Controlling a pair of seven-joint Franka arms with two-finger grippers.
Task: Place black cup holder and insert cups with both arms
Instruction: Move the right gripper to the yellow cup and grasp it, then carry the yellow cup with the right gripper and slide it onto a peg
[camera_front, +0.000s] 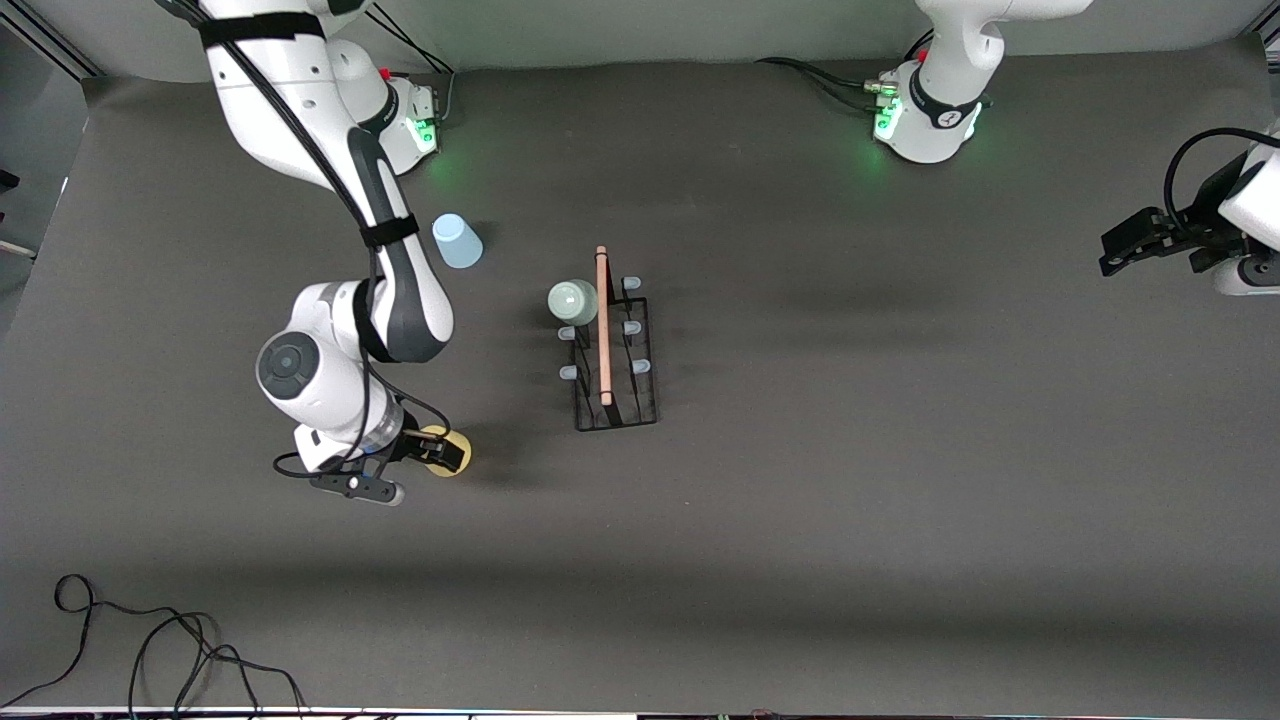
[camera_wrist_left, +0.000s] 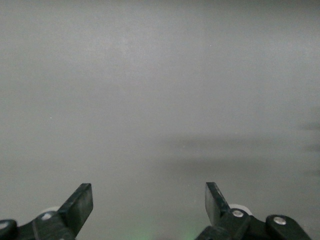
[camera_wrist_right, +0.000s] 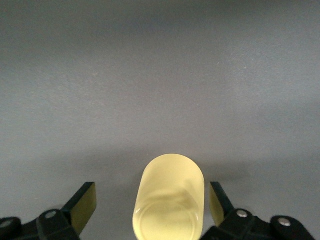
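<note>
Between spread fingers of right hand (camera_wrist_right: 152, 210): yellow cup (camera_wrist_right: 169, 200), ungripped. Left hand (camera_wrist_left: 149, 202) waited, released, over bare worktop (camera_wrist_left: 160, 100).

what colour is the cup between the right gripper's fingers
Yellow; the cup sits between the open right gripper fingers, clearest in the right wrist view.

I am working in what looks like a robotics lab. Two white jointed robot arms (camera_front: 340, 230) are bolted at round bases glowing green (camera_front: 925, 120) along one edge of a wide table covered in plain dark grey matting (camera_front: 850, 480). Black cables (camera_front: 170, 650) trail loose over the table edge nearest the front camera, and more wiring runs to the bases. I see bare grey walls and no domestic furnishings.
</note>
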